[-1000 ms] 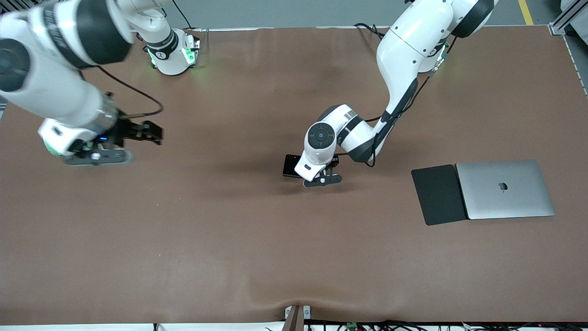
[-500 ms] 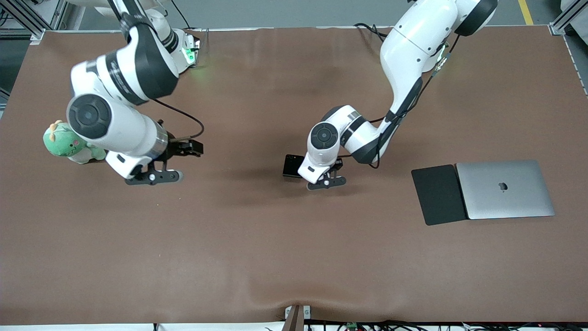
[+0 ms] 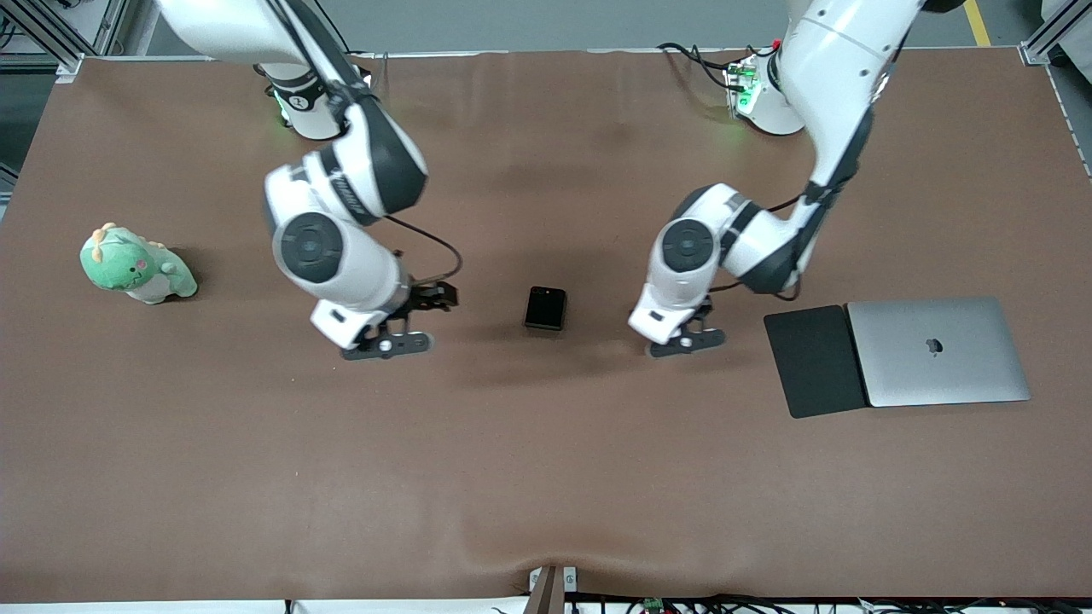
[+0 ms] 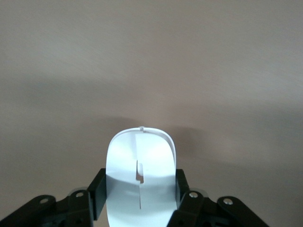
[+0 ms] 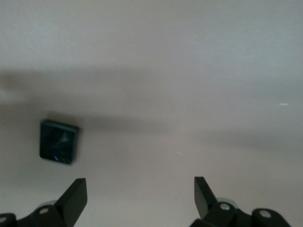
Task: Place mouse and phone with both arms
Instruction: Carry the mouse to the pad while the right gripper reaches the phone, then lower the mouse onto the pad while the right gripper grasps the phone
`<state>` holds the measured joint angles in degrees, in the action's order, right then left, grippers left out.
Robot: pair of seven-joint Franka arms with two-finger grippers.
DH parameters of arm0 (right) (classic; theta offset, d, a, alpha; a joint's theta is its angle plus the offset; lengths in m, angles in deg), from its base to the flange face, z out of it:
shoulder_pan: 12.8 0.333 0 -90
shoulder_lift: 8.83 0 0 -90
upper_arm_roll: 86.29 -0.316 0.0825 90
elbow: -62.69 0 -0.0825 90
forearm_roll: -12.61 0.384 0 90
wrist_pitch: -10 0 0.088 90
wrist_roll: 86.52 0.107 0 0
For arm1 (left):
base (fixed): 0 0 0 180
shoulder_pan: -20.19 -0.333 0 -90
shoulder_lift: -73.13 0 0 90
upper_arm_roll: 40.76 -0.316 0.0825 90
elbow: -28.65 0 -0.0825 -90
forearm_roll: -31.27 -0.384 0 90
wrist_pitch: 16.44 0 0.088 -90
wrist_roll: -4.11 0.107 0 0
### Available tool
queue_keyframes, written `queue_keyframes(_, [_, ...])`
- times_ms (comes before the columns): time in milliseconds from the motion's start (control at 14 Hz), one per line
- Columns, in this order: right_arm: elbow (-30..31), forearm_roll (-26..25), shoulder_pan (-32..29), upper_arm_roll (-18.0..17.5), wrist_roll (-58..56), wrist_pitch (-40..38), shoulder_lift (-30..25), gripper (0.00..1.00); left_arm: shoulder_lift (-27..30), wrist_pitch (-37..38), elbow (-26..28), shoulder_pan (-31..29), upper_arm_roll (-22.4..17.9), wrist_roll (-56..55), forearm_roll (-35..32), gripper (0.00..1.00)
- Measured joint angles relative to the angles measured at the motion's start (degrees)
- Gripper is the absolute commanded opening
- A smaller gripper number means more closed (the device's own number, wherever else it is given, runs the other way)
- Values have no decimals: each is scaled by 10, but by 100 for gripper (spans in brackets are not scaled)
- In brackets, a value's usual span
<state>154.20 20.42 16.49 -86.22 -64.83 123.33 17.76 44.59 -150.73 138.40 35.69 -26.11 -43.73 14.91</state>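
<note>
Mouse in hand, phone still flat on the tabletop between our two arms

Our left end effector (image 4: 140, 208) is clamped on the white mouse (image 4: 140, 177), long axis pointing straight out from the fingers, hovering over bare tabletop (image 3: 546, 477) between the phone (image 3: 545, 308) and the black pad (image 3: 815, 361) by the laptop (image 3: 937, 350). Our right end effector (image 5: 140, 196) hangs with fingers spread wide and empty, over the tabletop just toward the right arm's end from the phone. We'd say the pad lies toward the left arm's end from the mouse. Plush dinosaur (image 3: 135, 265) sits well apart.
</note>
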Motion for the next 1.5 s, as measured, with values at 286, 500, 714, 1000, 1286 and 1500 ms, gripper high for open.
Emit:
queue_keyframes(286, [19,0,82,-1,105,128,53,100,40,-29,62,-94,9,120,0,49])
queue_keyframes(500, [85,0,126,0,158,273,69,100,45,-30,68,-186,41,219,0,49])
queue_keyframes(714, [137,0,148,0,190,368,80,100,45,-33,68,-280,74,311,0,49])
queue_keyframes(1000, [141,-1,156,0,205,397,94,100,37,-34,61,-318,79,366,0,49])
queue_keyframes(1286, [125,-1,166,0,204,398,106,100,9,-34,36,-330,79,391,0,49])
queue_keyframes(1500, [112,-1,170,0,204,398,122,100,-10,-34,30,-345,79,394,0,49])
